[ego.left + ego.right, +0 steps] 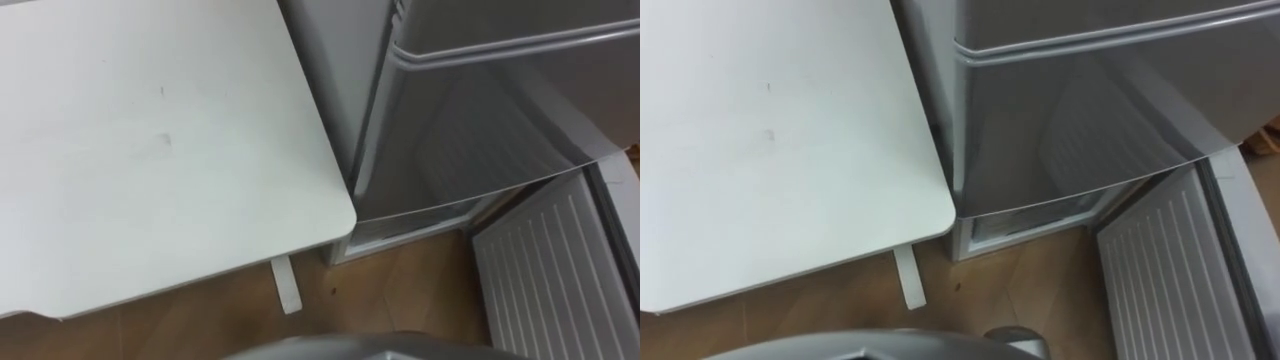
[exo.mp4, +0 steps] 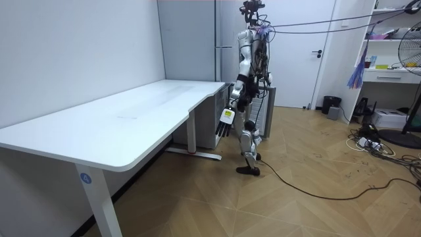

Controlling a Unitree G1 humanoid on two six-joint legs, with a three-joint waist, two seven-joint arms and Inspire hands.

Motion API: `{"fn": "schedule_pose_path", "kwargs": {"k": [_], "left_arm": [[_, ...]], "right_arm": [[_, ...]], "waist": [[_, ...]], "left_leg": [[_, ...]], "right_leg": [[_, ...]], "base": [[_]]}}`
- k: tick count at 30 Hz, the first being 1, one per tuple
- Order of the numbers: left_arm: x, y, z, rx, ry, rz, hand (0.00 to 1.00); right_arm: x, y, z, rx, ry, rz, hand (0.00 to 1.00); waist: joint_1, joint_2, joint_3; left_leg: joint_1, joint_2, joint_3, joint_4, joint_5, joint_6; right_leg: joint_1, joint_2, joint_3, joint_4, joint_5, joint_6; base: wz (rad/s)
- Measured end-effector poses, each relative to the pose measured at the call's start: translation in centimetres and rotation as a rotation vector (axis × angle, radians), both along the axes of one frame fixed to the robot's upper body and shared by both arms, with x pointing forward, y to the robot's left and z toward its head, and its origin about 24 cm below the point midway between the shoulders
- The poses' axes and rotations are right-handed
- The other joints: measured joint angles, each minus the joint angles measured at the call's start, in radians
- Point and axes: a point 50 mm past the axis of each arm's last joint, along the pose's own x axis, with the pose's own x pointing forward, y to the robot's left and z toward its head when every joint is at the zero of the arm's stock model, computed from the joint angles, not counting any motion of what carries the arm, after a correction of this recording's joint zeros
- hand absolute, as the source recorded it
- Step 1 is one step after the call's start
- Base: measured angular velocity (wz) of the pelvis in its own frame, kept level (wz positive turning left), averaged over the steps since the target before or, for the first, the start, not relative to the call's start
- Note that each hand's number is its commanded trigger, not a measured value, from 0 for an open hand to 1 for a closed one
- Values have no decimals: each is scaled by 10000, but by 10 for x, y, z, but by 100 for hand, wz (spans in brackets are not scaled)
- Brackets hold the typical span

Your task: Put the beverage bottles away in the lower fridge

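The robot stands at the end of the table [image 1: 150,150], facing the fridge [image 1: 480,110], whose lower door [image 1: 550,270] stands open on its right. Its left hand [image 2: 225,120] hangs beside the table edge, too small to tell its grip.

you had a table top [image 1: 150,150] of smooth, matt white laminate just beside the robot's left hand [image 2: 225,120], with a few faint grey scuffs on it. its leg [image 2: 100,204] looked like white painted metal. the floor [image 1: 400,290] below the hand was wood parquet with a soft sheen. beyond the hand, the fridge [image 1: 470,150] had a smooth silver-grey casing, glossy enough to throw reflections. the inner face of its open lower door [image 1: 550,270] looked like ribbed white plastic, matt. the hand itself looked hard, white with dark fingers, but you couldn't tell its material from that far off.
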Motion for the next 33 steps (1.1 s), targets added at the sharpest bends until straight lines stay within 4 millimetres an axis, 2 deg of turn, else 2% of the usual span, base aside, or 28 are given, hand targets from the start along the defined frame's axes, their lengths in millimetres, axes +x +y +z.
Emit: {"fn": "schedule_pose_path", "kwargs": {"k": [8,12,17,19,21,24,28,30,31,33], "left_arm": [[0,-1,-1,-56,-3,16,0],[3,-4,-2,-235,-105,-23,0],[7,-9,-5,-408,-79,-308,0],[8,-14,-7,-561,27,-540,0],[9,-23,-11,-758,113,-690,0],[9,-32,-15,-927,243,-832,0],[13,-46,-21,-1291,509,-1510,0],[18,-57,-25,-1559,410,-1557,0],[18,-59,-25,-1616,421,-1609,0],[18,-70,-28,-1905,469,-1861,0]], "right_arm": [[-20,23,-20,703,-283,-421,0],[-23,35,-30,1060,-305,-393,0],[-16,51,-42,1598,-867,77,0],[-19,59,-47,1814,-1155,130,0],[-17,71,-53,2064,-1391,723,0],[-15,87,-61,2408,-1961,1122,0],[7,117,-70,3091,-3065,2541,0],[26,134,-73,3518,-3606,3585,0],[31,139,-73,3631,-3733,3852,0],[51,148,-72,3839,-4120,4742,0]], "waist": [[44,-92,-2],[47,-36,-33],[85,68,-39],[233,89,-42],[511,160,-9],[562,183,-4],[656,303,8],[935,469,0],[967,494,-1],[1238,643,57]], "left_leg": [[-12,14,-23,-56,2,-5],[-13,11,-21,-10,2,-5],[2,15,52,-14,2,-5],[9,27,183,-16,2,-5],[10,90,385,-41,2,-5],[13,146,463,-56,-6,-17],[-80,197,592,-5,12,-56],[-118,304,786,28,14,-67],[-117,307,799,36,20,-75],[-16,273,876,28,9,-48]], "right_leg": [[-12,11,0,14,4,-10],[-18,11,13,11,6,-11],[-26,15,46,11,19,-29],[-90,24,127,13,35,-43],[-191,88,310,7,151,-64],[-191,127,278,-3,215,-83],[-370,176,292,23,309,-147],[-491,225,310,22,401,-182],[-498,227,314,15,411,-189],[-556,210,413,51,428,-157]], "base": [[0],[0],[-3],[-19],[-32],[-12],[-16],[-24],[-15],[-13]]}}
